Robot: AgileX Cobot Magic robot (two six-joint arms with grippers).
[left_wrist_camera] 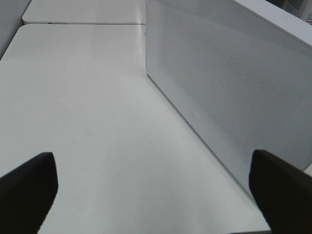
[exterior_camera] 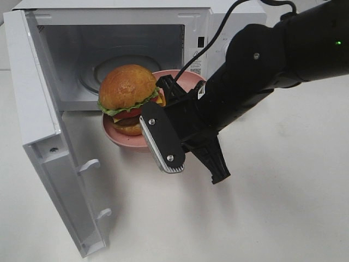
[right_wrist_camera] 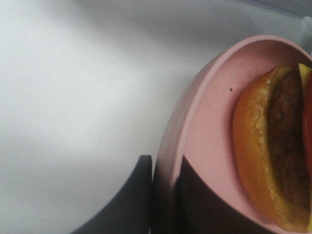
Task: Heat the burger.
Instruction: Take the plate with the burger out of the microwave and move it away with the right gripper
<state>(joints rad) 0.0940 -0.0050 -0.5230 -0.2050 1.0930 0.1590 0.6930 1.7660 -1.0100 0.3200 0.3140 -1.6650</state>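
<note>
The burger (exterior_camera: 128, 95), with a domed orange-brown bun, green lettuce and a dark patty, sits on a pink plate (exterior_camera: 115, 135). My right gripper (exterior_camera: 166, 95) is shut on the plate's rim and holds it just in front of the open microwave (exterior_camera: 109, 33). In the right wrist view the gripper (right_wrist_camera: 163, 180) clamps the plate rim (right_wrist_camera: 195, 97) between its dark fingers (right_wrist_camera: 129, 202), with the burger (right_wrist_camera: 273, 146) beside them. My left gripper (left_wrist_camera: 156, 190) is open and empty over the table, beside the microwave's open door. It does not show in the exterior view.
The microwave door (exterior_camera: 49, 147) stands swung open to the left of the plate. A glass turntable (exterior_camera: 112, 68) lies inside the cavity. White table top (exterior_camera: 272, 207) spreads to the front and right.
</note>
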